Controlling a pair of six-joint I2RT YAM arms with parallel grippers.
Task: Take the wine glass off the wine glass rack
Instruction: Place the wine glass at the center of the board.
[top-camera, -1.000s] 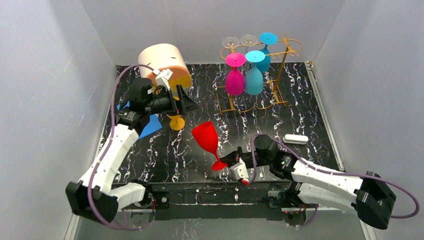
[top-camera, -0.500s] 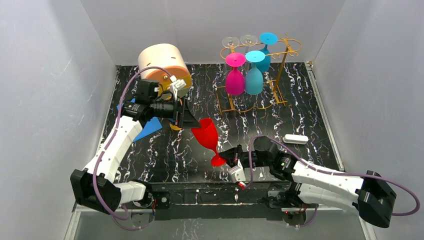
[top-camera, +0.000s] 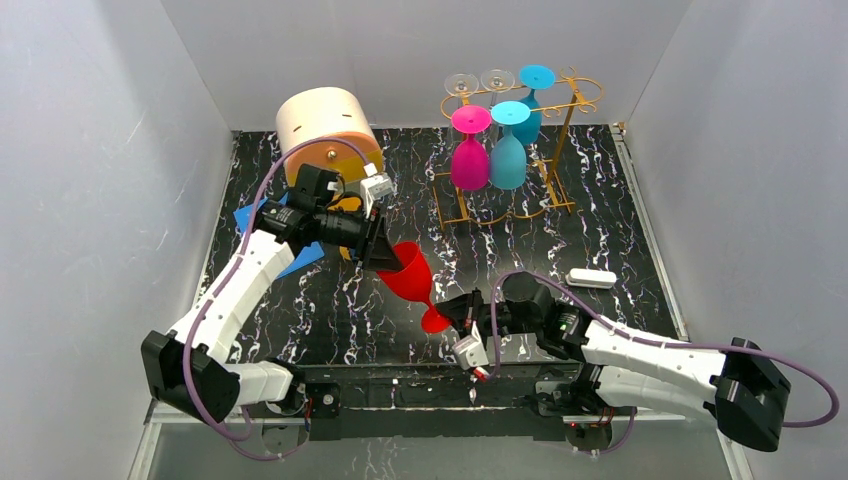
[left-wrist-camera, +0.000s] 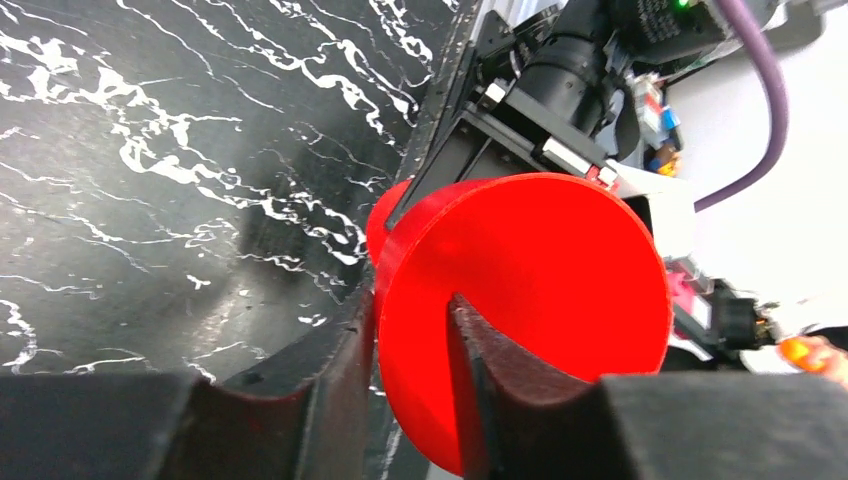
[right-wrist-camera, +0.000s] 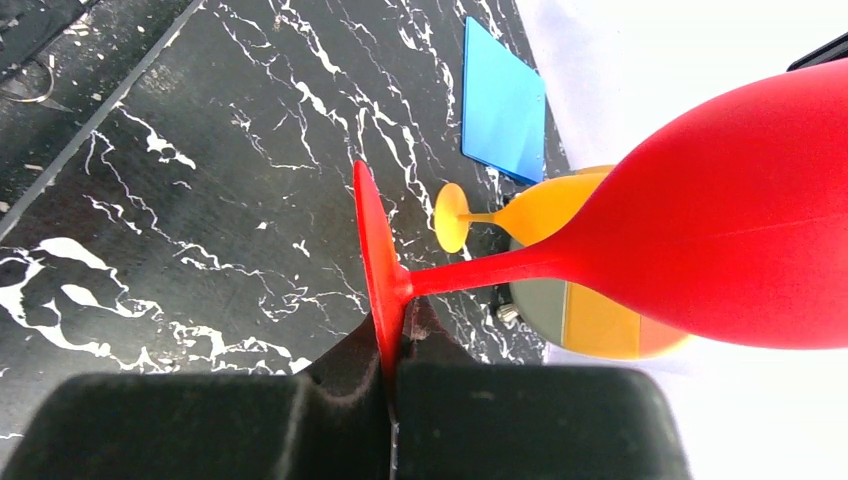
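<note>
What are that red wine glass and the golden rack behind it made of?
Red wine glass: probably plastic; opaque, evenly coloured, matte, nothing see-through. Wine glass rack: likely metal wire with a golden finish; thin bent rods, curled ends.

The left arm (top-camera: 240, 290) stretches from lower left toward mid-frame, and the left gripper (top-camera: 388, 257) straddles the rim of the red glass (top-camera: 410, 275), one finger inside, one outside; pinch unclear. The right arm (top-camera: 640, 360) lies low from lower right, with the right gripper (top-camera: 455, 312) clamped on the glass's foot.
</note>
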